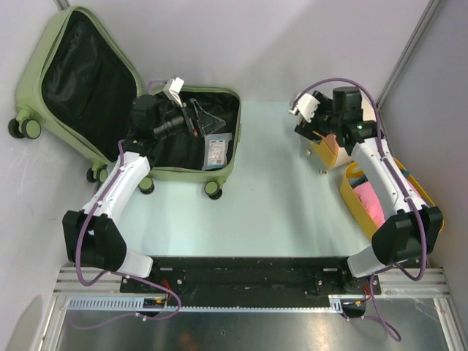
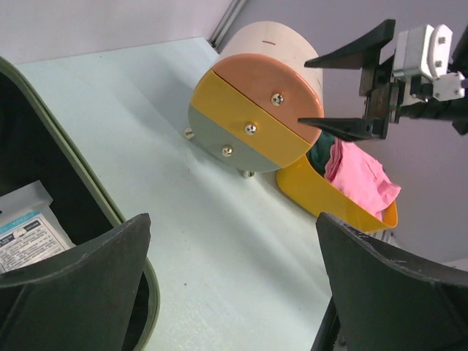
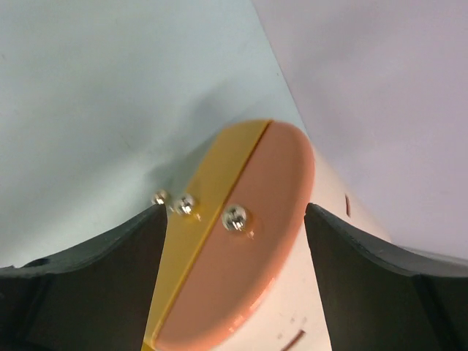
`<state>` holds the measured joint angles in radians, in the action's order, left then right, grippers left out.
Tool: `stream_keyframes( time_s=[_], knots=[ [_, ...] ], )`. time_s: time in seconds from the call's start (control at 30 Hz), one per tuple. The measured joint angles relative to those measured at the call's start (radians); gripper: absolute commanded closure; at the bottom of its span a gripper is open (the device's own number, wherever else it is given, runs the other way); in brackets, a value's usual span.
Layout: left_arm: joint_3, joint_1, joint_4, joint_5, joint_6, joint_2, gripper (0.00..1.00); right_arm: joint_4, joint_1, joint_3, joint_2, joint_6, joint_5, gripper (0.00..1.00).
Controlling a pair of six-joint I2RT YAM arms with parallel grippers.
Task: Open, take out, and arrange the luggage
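Luggage: the luggage (image 1: 31, 77) is placed at the far left of the bench (image 1: 278, 190), open, with the lid leaned back towards the wall. Black lining is seen in both halves.
Inside the luggage: a flat white packet (image 1: 216, 153) is laid in the lower half, near its right wall.
Left claw: the left claw (image 2: 232, 223) is held over the lower half of the luggage. Its jaws are spread wide apart and nothing is gripped.
Right claw: the right claw (image 3: 235, 210) is held at the cream drum (image 2: 256, 124), with the jaws apart, one on each side of the drum's end. Contact cannot be told.
Drum: it is laid on its side at the far right of the bench, just beside the yellow basket (image 2: 307, 194).
Basket: a pink cloth (image 2: 358, 172) is kept in it.
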<state>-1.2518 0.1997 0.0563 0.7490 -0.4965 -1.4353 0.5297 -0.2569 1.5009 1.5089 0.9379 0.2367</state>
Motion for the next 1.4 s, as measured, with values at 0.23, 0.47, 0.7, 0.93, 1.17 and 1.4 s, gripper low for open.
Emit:
stream_keyframes(
  time_s=[0.23,0.47,0.7,0.93,1.17,1.4],
  knots=[
    [0.006,0.000,0.002,0.026,0.064,0.000,0.00,0.046,0.057,-0.053,-0.007,0.250,0.066,0.23],
    [0.054,0.000,-0.008,0.025,0.080,0.001,0.00,0.046,0.047,-0.068,0.017,0.447,0.047,0.32],
    [0.058,0.000,-0.014,0.024,0.080,0.001,0.00,0.045,0.038,-0.074,0.060,0.585,-0.023,0.40],
    [0.058,0.000,-0.014,0.024,0.080,-0.005,0.01,0.011,0.010,-0.080,0.103,0.653,-0.116,0.69],
    [0.058,0.000,-0.013,0.024,0.079,-0.012,0.01,-0.008,-0.034,-0.080,0.103,0.663,-0.124,0.88],
    [0.057,0.000,-0.014,0.025,0.079,-0.022,0.01,-0.003,-0.074,-0.080,0.103,0.652,-0.123,0.58]
  ],
)
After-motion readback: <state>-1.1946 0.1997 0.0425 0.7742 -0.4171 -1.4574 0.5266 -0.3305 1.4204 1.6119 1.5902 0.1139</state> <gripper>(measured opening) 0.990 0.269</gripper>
